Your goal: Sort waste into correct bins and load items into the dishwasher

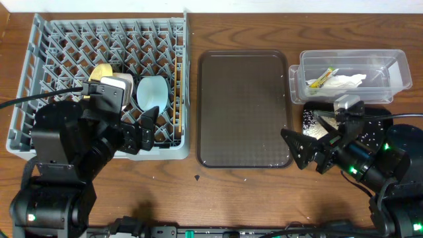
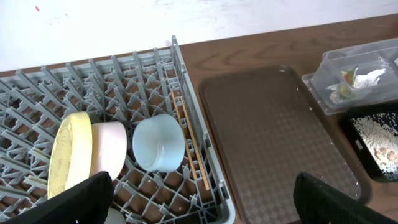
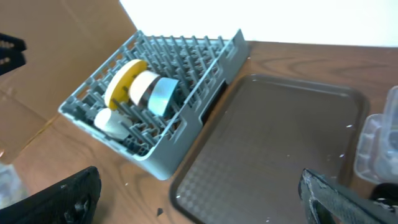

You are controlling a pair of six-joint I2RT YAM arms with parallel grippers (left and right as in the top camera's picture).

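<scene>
1. Lower left of the overhead: left end effector (image 1: 147, 127) is spread and carries nothing, above the near side of the dishwasher (image 1: 26, 79)
2. Lower right: right end effector (image 1: 305, 149) is also spread and empty, over the near end of the black tray (image 1: 305, 114)
3. Step in hand, as judged: a last check, since nothing seems left to move. To do it well, keep both end effectors spread and clear of the pegs and tub wall, and scan for strays. One dark speck (image 1: 197, 177) lies on the tabletop (image 1: 238, 198), too small to say if it is waste
4. Centre: no item shows on the brown serving tray (image 1: 244, 109)
5. Upper left: the dishwasher holds the yellow plate (image 1: 100, 70), white bowl (image 1: 119, 84) and light blue bowl (image 1: 152, 92) on edge in a row, with the chopsticks (image 1: 176, 92) along its right wall
6. Upper right: the clear tub (image 1: 390, 66) holds the snack wrapper (image 1: 320, 79) and napkin (image 1: 347, 81)
7. The right wrist view shows what looks like the small white cup (image 3: 112, 122) in the rack, which the left arm hides in the overhead
8. The left wrist view shows the food scraps (image 2: 379, 140) in the black tray plainly, where the overhead has them half covered by the right arm
</scene>
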